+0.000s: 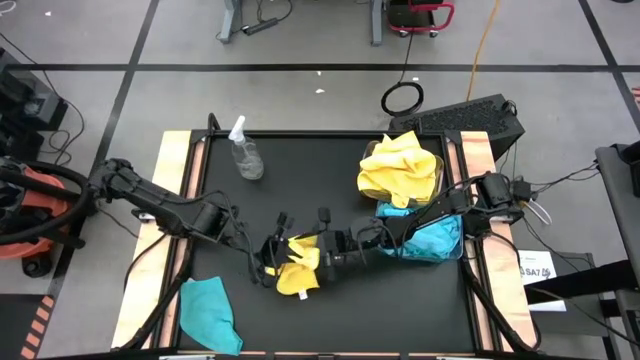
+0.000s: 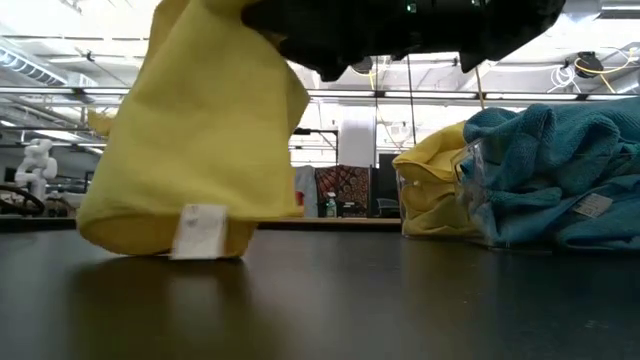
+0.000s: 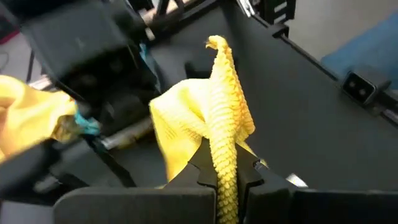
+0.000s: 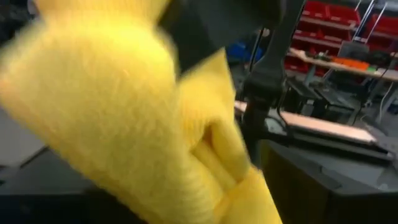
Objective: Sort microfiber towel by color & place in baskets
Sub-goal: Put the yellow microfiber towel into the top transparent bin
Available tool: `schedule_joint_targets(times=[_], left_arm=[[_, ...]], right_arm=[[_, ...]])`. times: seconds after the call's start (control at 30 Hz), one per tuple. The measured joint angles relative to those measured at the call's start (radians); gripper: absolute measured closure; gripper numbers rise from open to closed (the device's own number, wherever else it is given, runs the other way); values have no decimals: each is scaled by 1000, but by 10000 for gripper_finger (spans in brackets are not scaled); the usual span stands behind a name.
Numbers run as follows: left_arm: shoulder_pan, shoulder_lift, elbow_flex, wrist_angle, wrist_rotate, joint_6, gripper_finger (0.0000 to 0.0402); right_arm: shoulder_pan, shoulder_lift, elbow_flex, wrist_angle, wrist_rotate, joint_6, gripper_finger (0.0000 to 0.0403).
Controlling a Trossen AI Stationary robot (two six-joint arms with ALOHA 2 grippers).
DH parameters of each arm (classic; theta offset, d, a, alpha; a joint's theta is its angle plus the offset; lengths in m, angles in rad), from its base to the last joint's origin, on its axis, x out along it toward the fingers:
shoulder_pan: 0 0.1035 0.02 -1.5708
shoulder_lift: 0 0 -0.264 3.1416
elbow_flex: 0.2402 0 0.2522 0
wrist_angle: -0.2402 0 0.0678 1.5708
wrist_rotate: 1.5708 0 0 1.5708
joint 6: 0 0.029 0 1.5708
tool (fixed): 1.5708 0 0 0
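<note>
My left tool [image 1: 272,262] is clamped shut on a yellow towel [image 1: 297,268]; the left wrist view shows a fold of the cloth [image 3: 224,155] pinched between my two dark fingers [image 3: 202,171] and rising above them. My right tool [image 1: 322,250] is against the same yellow towel from the opposite side, so the cloth lies between my two tools. Its fingers stand apart, but I cannot tell whether they are gripping the cloth. In the right wrist view the yellow fabric [image 4: 124,118] fills most of the picture directly ahead of that tool.

From desk height, the yellow towel [image 2: 200,140] hangs down with its lower edge and a white label [image 2: 200,232] meeting the desk [image 2: 330,300].

Behind my right tool, along its arm, sits the basket of teal towels [image 1: 432,238], piled above the rim. Beyond that one is the basket of yellow towels [image 1: 400,170], also heaped. The two baskets are just beside each other.

A loose teal towel [image 1: 208,312] lies on the desk near the front edge, on the left tool's side, apart from it. A clear spray bottle [image 1: 245,152] stands well beyond the left tool.
</note>
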Motion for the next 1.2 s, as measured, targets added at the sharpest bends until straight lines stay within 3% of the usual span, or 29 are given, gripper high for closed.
schedule_joint_targets(times=[0.23, 0.4, 0.57, 0.67, 0.87, 1.07, 1.2], left_arm=[[0, 0, 0, 79, -1, 55, 388], [6, -1, 0, 84, -1, 77, 379], [6, -1, 0, 88, -4, 100, 375], [-1, -1, 0, 81, -7, 104, 364], [-24, -1, 0, 45, -63, 98, 281], [-63, -2, 0, -14, -226, 73, 174], [-74, -9, 0, -90, -351, 28, 126]], right_arm=[[-1, 0, 0, -65, 0, 23, 222], [-2, 0, -1, -53, 3, 12, 288], [-2, 0, -1, -61, 3, -20, 382], [-3, 0, -1, -67, 11, -39, 392], [-6, -41, -2, -165, 90, -87, 399], [-11, -140, -2, -337, 173, -132, 401], [-11, -235, -2, -467, 249, -173, 402]])
